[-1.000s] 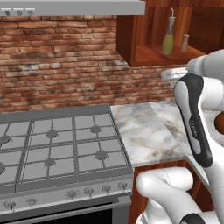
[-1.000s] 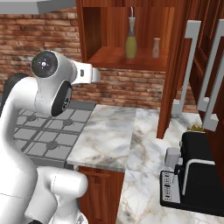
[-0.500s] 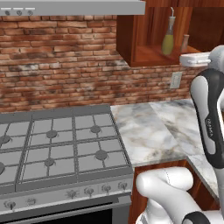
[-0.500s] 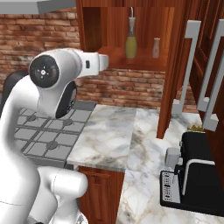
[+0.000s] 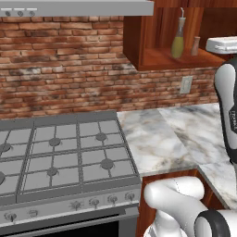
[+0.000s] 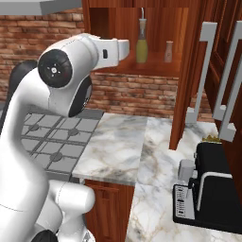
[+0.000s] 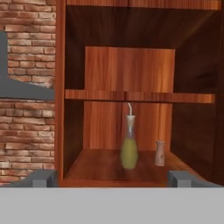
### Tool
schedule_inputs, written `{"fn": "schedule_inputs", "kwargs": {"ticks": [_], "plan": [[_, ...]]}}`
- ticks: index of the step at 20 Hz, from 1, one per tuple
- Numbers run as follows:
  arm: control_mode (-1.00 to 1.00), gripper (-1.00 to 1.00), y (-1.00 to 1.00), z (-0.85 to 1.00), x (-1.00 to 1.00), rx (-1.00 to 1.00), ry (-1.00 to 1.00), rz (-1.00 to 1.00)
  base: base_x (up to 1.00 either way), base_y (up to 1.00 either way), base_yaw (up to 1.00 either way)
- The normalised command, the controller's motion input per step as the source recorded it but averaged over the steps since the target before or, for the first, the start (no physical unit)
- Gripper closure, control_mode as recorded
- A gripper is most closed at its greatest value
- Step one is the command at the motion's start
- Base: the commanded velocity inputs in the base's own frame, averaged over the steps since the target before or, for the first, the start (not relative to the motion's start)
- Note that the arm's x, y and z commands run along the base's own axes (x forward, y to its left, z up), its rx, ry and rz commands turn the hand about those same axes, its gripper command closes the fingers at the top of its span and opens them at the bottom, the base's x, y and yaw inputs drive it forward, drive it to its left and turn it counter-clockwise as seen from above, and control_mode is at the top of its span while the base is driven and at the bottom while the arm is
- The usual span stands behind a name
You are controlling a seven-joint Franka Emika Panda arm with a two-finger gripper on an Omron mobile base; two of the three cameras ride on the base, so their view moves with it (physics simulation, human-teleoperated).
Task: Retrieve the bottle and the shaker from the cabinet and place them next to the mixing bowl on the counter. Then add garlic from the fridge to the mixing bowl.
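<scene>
The white arm had lifted over the last second: its hand sat a little lower at the right edge of the left base view a second ago, and now it was up at shelf height, upper right of that view, aimed into the reddish-brown wooden wall cabinet (image 7: 131, 70). The base cameras had not shifted. In the hand view the two-finger gripper (image 7: 113, 178) had its dark tips far apart at the bottom corners, jaws spread wide with nothing between them.

The olive yellow-green bottle with the long thin neck (image 7: 129, 151) stood upright on the cabinet's bottom shelf, just right of frame centre, framed between the tips but further in, apart from them. The small brown shaker with the paler top (image 7: 160, 153) stood just to its right, not touching it. Both also showed in the upper right of the left base view (bottle (image 5: 178, 42), shaker (image 5: 196, 46)) and top centre of the right base view (bottle (image 6: 141, 47), shaker (image 6: 168, 51)).

My read: the reach for the first pick, probably the bottle, was lined up; nothing retrieved yet. The white marble counter with grey veins (image 6: 118, 146) was bare below the cabinet.

Writing: faint light lettering on the arm's forearm at the right edge of the left base view, reading FRANKA. No labels on bottle or shaker.
</scene>
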Motion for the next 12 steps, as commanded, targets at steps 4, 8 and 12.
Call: {"fn": "schedule_inputs", "kwargs": {"ticks": [4, 8, 12], "plan": [[-1.00, -1.00, -0.07, 0.13, 0.01, 0.00, -0.06, -0.04, 0.00, 0.00, 0.00], [-1.00, -1.00, 0.00, 0.01, 0.15, 0.00, -0.04, -0.03, 0.00, 0.00, 0.00], [-1.00, -1.00, 0.00, 0.00, 0.18, 0.00, -0.06, -0.02, 0.00, 0.00, 0.00]]}}
